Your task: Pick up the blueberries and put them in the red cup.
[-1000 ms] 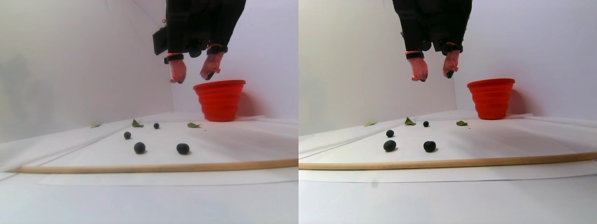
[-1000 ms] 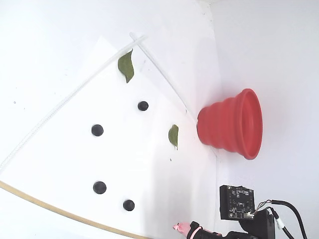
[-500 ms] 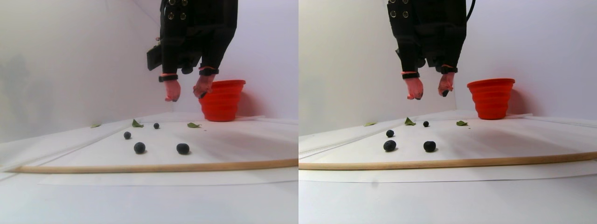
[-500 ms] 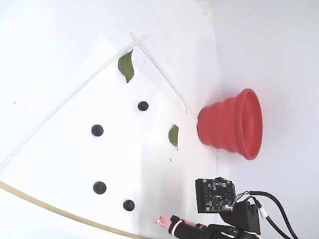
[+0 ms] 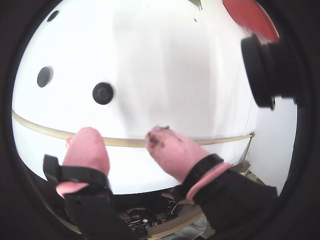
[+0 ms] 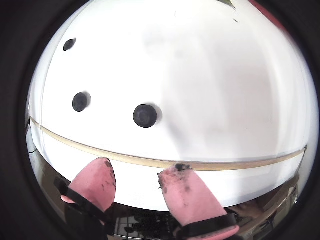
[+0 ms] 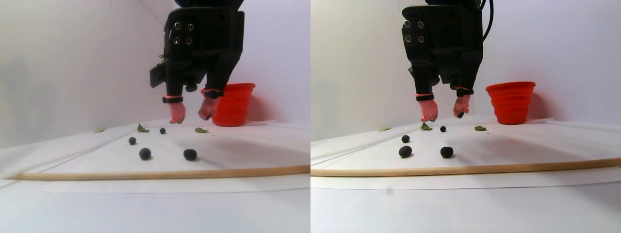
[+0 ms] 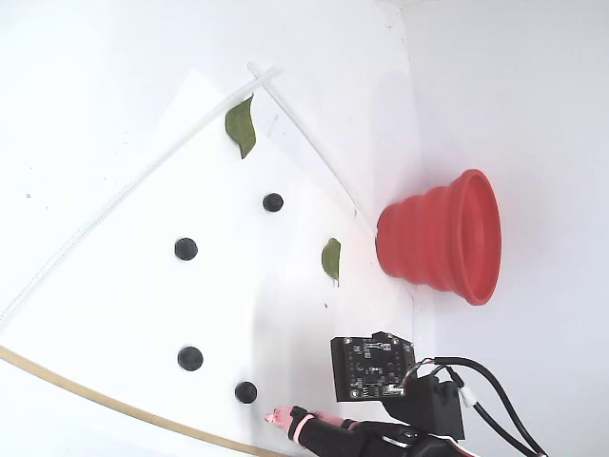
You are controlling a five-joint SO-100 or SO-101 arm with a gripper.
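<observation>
In both wrist views the gripper point(image 5: 125, 142) fills the near edge at 6 o'clock, its two pink-covered fingers point(image 6: 92, 182) spread apart with nothing between them; the right-hand tip is smudged dark. Just past the tips a thin wooden strip point(image 5: 50, 133) curves across the white table point(image 5: 175, 60). Beyond it, toward 10 o'clock, lie the blueberries: one wrist view shows a near berry point(image 5: 103, 93), a second point(image 5: 44, 76) and a third at the far rim point(image 5: 52, 15), and the other wrist view shows the same three point(image 6: 144, 115) point(image 6: 80, 101) point(image 6: 69, 44). A fourth shows in neither.

The stereo pair view, low and facing the arm, shows what the wrist cameras cannot: the gripper point(image 7: 191, 115) hangs above the table, clear of the surface, and all four berries sit apart on the sheet beneath it, the nearest two point(image 7: 190, 154) point(image 7: 145, 154) at about 6 o'clock from the fingers. Small green leaves point(image 7: 142, 128) lie farther back. Farthest off stands the red cup point(image 7: 234, 104), upright, at 3 o'clock of the gripper.

The fixed view alone lays out all four berries point(image 8: 246, 391) point(image 8: 190, 359) point(image 8: 186, 248) point(image 8: 273, 202), two leaves point(image 8: 241, 126) and the cup point(image 8: 442, 238) at 3 o'clock, with only one pink tip showing at 6 o'clock.
</observation>
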